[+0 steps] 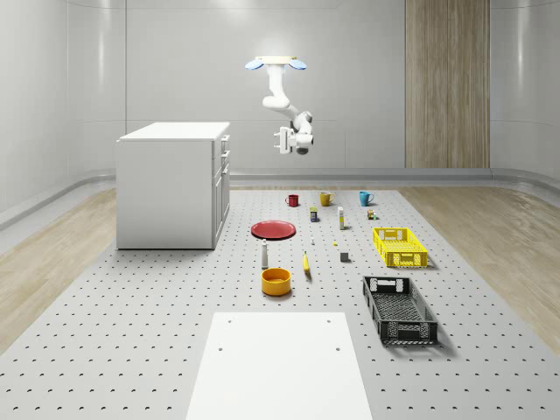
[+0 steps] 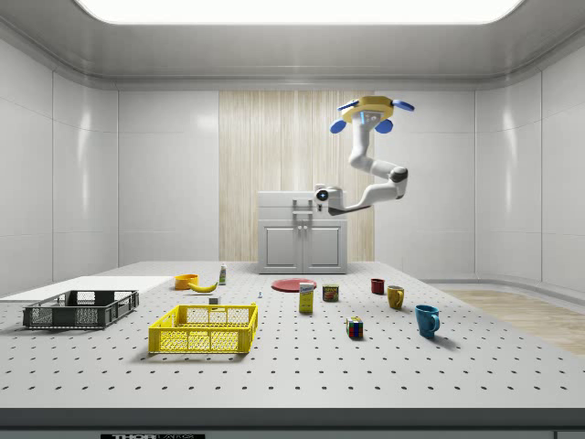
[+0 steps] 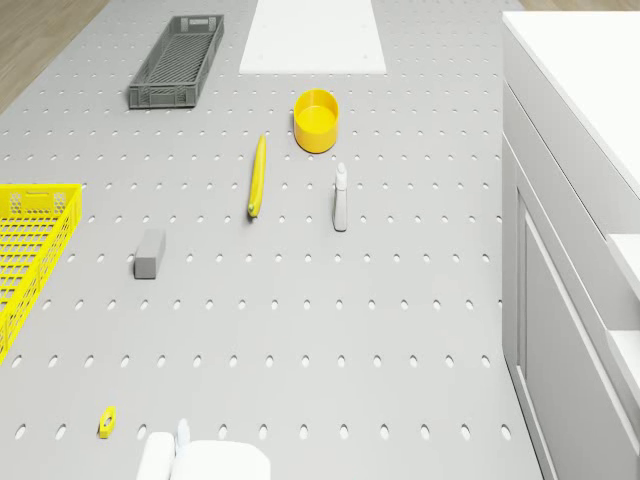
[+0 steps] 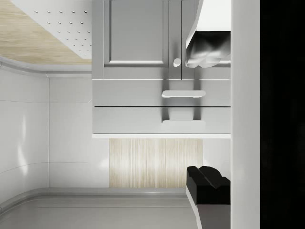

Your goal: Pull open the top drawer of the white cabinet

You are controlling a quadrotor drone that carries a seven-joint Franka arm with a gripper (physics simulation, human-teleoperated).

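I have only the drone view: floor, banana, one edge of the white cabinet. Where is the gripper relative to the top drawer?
Observer: In the whole-scene view, the gripper hangs level with the top drawer, apart from it.
Operator: Where is the drone?
Observer: The drone hovers above cabinet height, off the drawer side.
Operator: Is the drawer shut?
Observer: Yes. The wrist view shows its front flush, with the handle untouched.
Operator: And the fingers?
Observer: Open, with nothing between them.
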